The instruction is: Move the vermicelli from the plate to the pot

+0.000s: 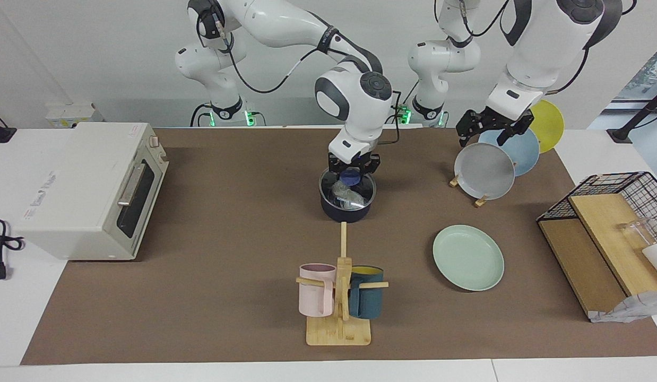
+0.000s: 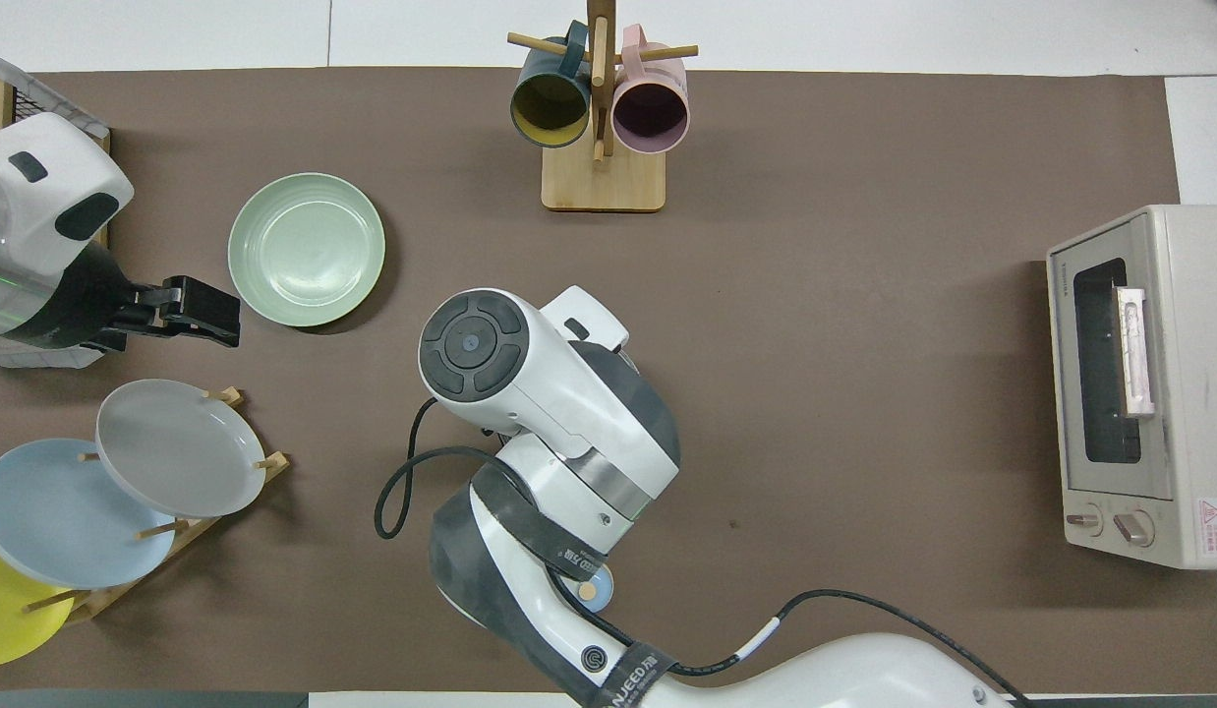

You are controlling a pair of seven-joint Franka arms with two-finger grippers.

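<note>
The dark navy pot is at mid-table, near the robots. The whitish vermicelli lies inside it. My right gripper is just over the middle of the pot, shut on the blue knob of its glass lid. In the overhead view the right arm hides the pot. The mint-green plate is empty, toward the left arm's end; it also shows in the overhead view. My left gripper hangs open and empty over the plate rack, seen from overhead beside the mint plate.
A rack with a grey plate, a light blue and a yellow plate stands near the left arm. A mug tree with pink and teal mugs is farther out than the pot. A toaster oven and a wire basket stand at the table's ends.
</note>
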